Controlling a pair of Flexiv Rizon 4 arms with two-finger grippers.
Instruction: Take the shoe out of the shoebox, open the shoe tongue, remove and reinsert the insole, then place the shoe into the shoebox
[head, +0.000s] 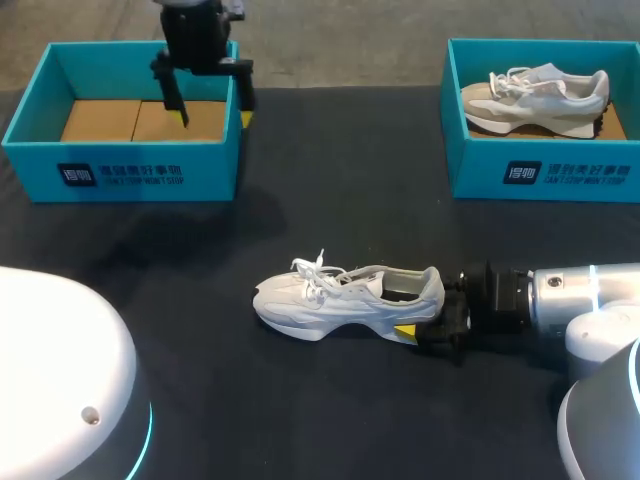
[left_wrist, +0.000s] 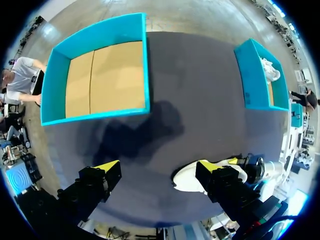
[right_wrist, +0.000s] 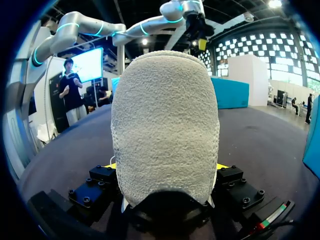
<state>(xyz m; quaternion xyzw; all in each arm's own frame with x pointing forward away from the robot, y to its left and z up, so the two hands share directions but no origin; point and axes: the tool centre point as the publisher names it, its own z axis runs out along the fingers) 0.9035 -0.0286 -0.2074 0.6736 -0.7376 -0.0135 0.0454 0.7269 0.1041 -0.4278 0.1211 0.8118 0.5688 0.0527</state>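
Closest to the lens in the right wrist view is the pale, fuzzy heel of the shoe (right_wrist: 165, 125). It stands up between the right fingers (right_wrist: 232, 182), whose yellow tips show as thin slivers pressed against it from both sides, so they are clamped on the heel. From the head view the shoe (head: 345, 297) sits on its sole on the dark surface (head: 330, 180), a little toward 6 o'clock from the middle. Its toe points to 9 o'clock, its heel to 3 o'clock, and loose white laces lie on top. The right arm (head: 560, 300) comes in low from 3 o'clock, with one yellow tip showing on the near side of the heel. At 10 o'clock stands the left box (head: 120, 175), teal and open-topped, showing its brown cardboard floor. The left fingers (head: 244, 95) hang over the 3 o'clock end of that box, spread wide and gripping nothing. One tip is above the cardboard and the other is at the box's end wall. At 2 o'clock the right box (head: 540, 175), also teal, holds a second shoe (head: 535, 97) lying with its toe toward 9 o'clock. In the left wrist view the spread tips frame bare dark surface. The left box (left_wrist: 95, 30) lies ahead of them, and the shoe (left_wrist: 187, 181) shows beside one tip, partly hidden by it.
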